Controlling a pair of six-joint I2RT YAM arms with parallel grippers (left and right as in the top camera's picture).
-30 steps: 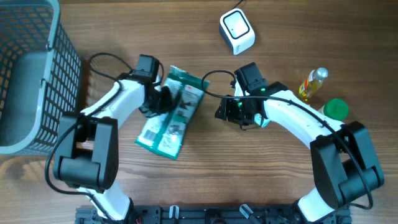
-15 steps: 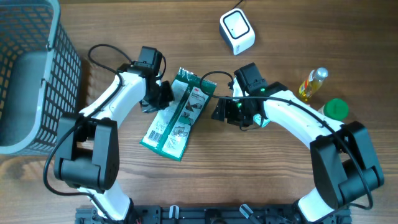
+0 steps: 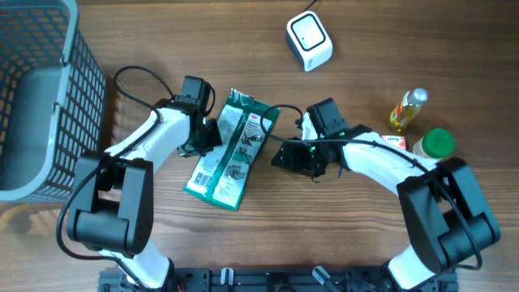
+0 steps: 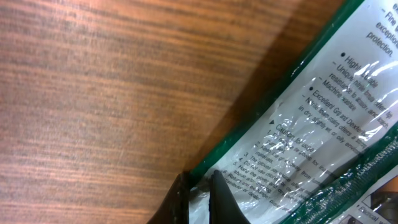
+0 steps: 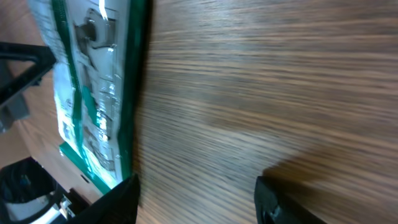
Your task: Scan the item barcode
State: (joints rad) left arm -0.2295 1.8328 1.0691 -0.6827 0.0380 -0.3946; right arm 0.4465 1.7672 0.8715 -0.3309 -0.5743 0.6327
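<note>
A flat green and white plastic pack (image 3: 231,150) lies on the wooden table, its printed back and a barcode (image 3: 208,166) facing up. My left gripper (image 3: 209,135) is shut on the pack's left edge. In the left wrist view both fingertips (image 4: 219,190) pinch the clear film of the pack (image 4: 311,124). My right gripper (image 3: 284,156) stands open just right of the pack, low over the table. In the right wrist view the pack (image 5: 93,93) lies left of its fingers (image 5: 118,200), with bare wood between them. A white scanner (image 3: 309,40) sits at the back.
A grey mesh basket (image 3: 40,97) fills the left side. A yellow bottle (image 3: 407,108) and a green-lidded container (image 3: 436,143) stand at the right, behind my right arm. Cables run from both wrists over the table.
The pack has shifted a little to the right and turned more upright with my left gripper on its edge. My right gripper has moved down and left, closer to the pack.
</note>
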